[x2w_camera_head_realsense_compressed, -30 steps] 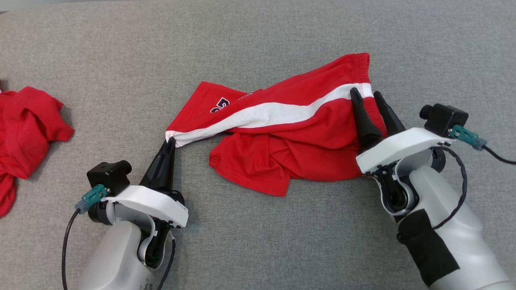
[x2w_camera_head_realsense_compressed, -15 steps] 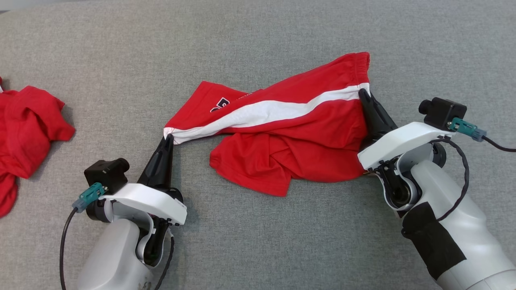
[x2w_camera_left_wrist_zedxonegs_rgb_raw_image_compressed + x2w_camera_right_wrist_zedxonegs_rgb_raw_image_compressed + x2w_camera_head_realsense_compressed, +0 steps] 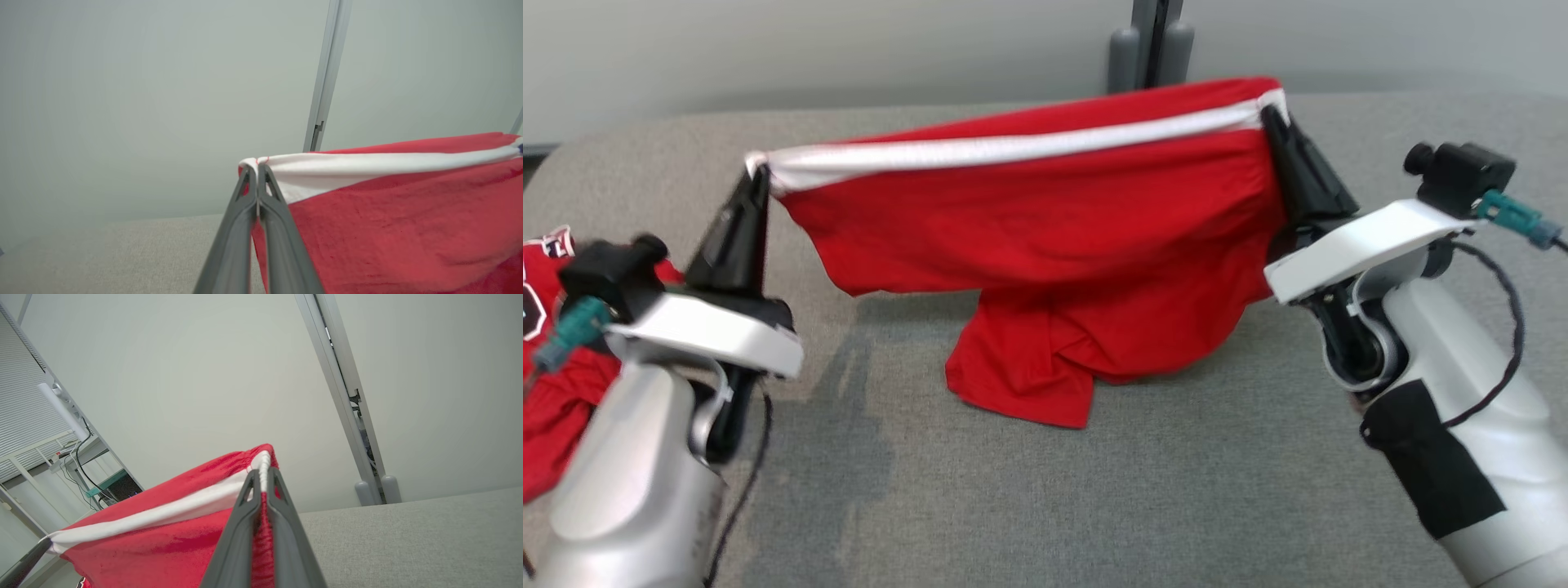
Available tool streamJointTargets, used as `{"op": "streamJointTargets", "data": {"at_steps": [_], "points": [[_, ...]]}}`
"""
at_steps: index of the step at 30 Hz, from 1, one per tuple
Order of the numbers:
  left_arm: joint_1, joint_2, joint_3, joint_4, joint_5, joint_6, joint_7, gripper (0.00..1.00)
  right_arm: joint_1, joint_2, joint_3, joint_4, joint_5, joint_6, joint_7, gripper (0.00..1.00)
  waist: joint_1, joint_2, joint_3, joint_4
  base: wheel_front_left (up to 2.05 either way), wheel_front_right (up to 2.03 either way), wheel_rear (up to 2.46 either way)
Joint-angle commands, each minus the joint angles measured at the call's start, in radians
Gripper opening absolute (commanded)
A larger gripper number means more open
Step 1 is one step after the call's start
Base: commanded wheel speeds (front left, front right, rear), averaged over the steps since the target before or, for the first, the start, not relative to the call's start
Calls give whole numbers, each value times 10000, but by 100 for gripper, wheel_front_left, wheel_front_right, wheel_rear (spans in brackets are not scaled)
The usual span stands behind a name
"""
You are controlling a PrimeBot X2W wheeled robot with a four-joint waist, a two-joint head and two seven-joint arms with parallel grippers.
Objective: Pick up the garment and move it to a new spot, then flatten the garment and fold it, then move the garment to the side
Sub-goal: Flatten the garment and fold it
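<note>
The garment (image 3: pixel 1045 237) is a pair of red shorts with a white side stripe, stretched in the air between both grippers, its lower part still bunched on the grey surface. My left gripper (image 3: pixel 756 171) is shut on the hem end of the stripe; the left wrist view shows its tip (image 3: pixel 256 168) pinching white cloth of the garment (image 3: pixel 388 220). My right gripper (image 3: pixel 1272 118) is shut on the waistband end; in the right wrist view its tip (image 3: pixel 262 473) clamps the gathered waistband of the garment (image 3: pixel 163 535).
A second red garment (image 3: pixel 547 384) lies crumpled at the left edge, partly behind my left arm. The grey padded surface (image 3: pixel 1176 490) stretches in front. A grey post (image 3: pixel 1152 45) stands against the wall behind the surface.
The right gripper went from open to shut on the waistband. Both grippers then lifted, raising and stretching the shorts off the surface. The head camera tilted up, bringing the wall into view.
</note>
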Motion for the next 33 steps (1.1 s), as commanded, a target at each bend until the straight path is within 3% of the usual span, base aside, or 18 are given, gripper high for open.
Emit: {"op": "streamJointTargets", "data": {"at_steps": [1,4,5,6,9,16,22,26,33], "points": [[-167,103,-9,-49,106,-10,0,0,-138,-190,-14,-71,-23,1,-70,0,0,0,-432,-152,0,0,0],[-1179,837,-207,-195,203,-3,45,0,-575,-518,204,-465,8,-1,38,0,0,0,-700,-216,0,0,0],[-1179,837,-207,-195,203,-3,45,0,-575,-518,204,-465,8,-1,38,0,0,0,-700,-216,0,0,0],[-1844,1191,-410,-226,284,-3,291,0,-1006,-736,287,-588,-34,-1,306,0,0,0,-548,-254,0,0,0],[-2805,1548,-622,-79,443,-3,611,0,-1741,-825,275,-513,-208,-1,649,0,0,0,-29,-261,0,0,0],[-5774,1411,-714,842,763,93,566,0,-4576,-662,285,565,-1638,-1,541,0,0,0,1811,-139,0,0,0],[-7991,1186,-654,1657,1233,249,74,0,-6835,-735,-612,1657,-3603,-2,-52,0,0,0,2533,214,0,0,0],[-7423,621,-642,2053,1094,145,-11,0,-6047,-457,-1543,1079,-4100,-2,-56,0,0,0,2386,496,0,0,0],[-3646,-138,128,2176,872,59,-18,0,-2601,-417,-1156,754,-3489,-2,-59,0,0,0,1502,386,0,0,0]]}}
